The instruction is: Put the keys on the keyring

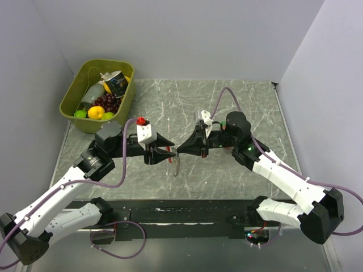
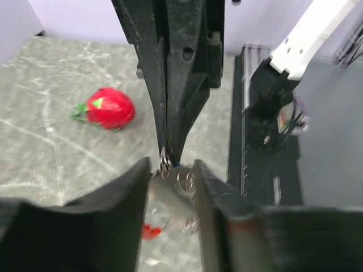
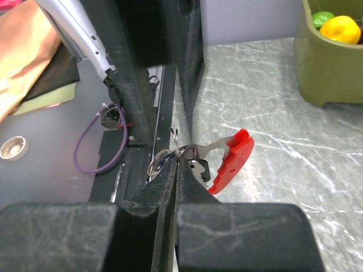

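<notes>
My two grippers meet tip to tip above the middle of the table. The right gripper (image 1: 180, 149) (image 3: 177, 164) is shut on a silvery ring (image 3: 176, 143) of the keyring. Its red clip (image 3: 232, 158) sticks out toward the left gripper, and its chain (image 1: 177, 165) hangs down. A sliver of a key's blue head (image 3: 162, 162) shows inside a ring. The left gripper (image 1: 164, 150) (image 2: 172, 170) is open, its fingers standing either side of the bunched rings (image 2: 187, 182). Any other keys are hidden.
A round red toy fruit (image 2: 108, 107) (image 1: 142, 121) lies on the marble tabletop beneath the right arm. An olive bin (image 1: 108, 62) (image 3: 329, 73) holding fruit and a can stands at the back left. A black strip (image 1: 170, 215) runs along the near edge.
</notes>
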